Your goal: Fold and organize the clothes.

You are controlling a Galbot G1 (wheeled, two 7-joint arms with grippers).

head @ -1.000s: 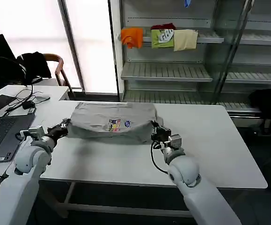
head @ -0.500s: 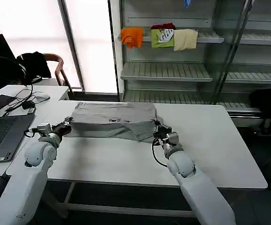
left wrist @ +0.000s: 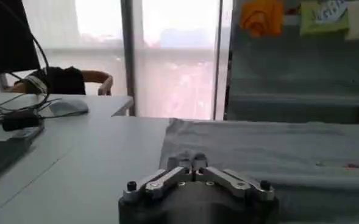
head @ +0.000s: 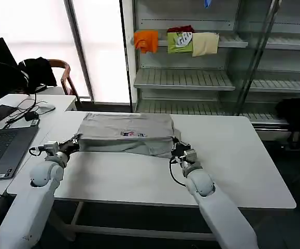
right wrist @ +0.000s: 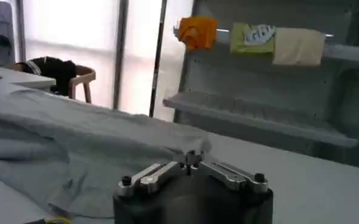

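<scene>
Grey cotton, the shirt [head: 126,134] lies half folded across the white table [head: 232,166] at the head view's centre, print strip showing on top. At its lower left corner the left gripper [head: 75,141] pinches the hem; at its lower right corner the right gripper [head: 176,148] does likewise.

Left wrist view: fingers [left wrist: 180,162] clenched on the shirt's edge.

Right wrist view: fingers [right wrist: 193,157] closed on a raised fold of cloth.
</scene>
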